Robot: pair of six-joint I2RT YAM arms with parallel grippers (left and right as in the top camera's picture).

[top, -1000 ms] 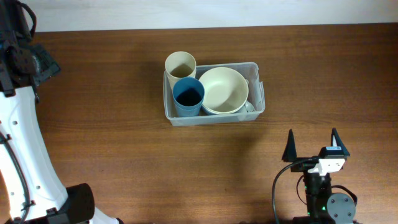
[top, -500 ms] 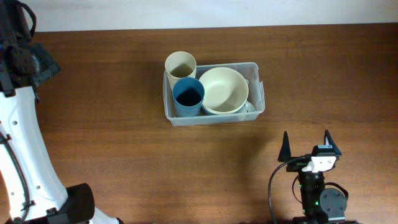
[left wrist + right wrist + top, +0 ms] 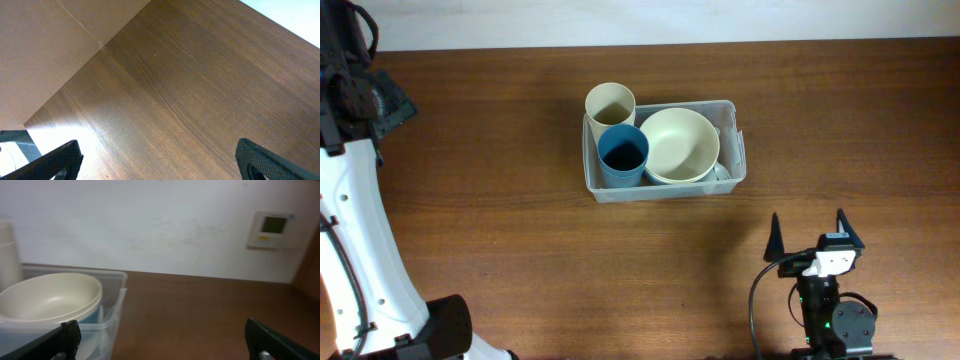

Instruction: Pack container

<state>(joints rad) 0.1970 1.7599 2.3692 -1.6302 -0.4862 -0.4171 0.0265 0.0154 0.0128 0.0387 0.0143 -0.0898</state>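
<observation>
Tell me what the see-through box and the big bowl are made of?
The box looks like clear, slightly cloudy plastic: the blue cup shows through its wall. The big bowl is cream and matte, maybe plastic or ceramic; its look leaves that open.

Dark brown wood-grain table (image 3: 520,250). White wall (image 3: 150,225) behind table's far edge. Small white panel (image 3: 272,230) with greenish display mounted on wall above table. Bright glare patch (image 3: 60,137) on table surface.
</observation>
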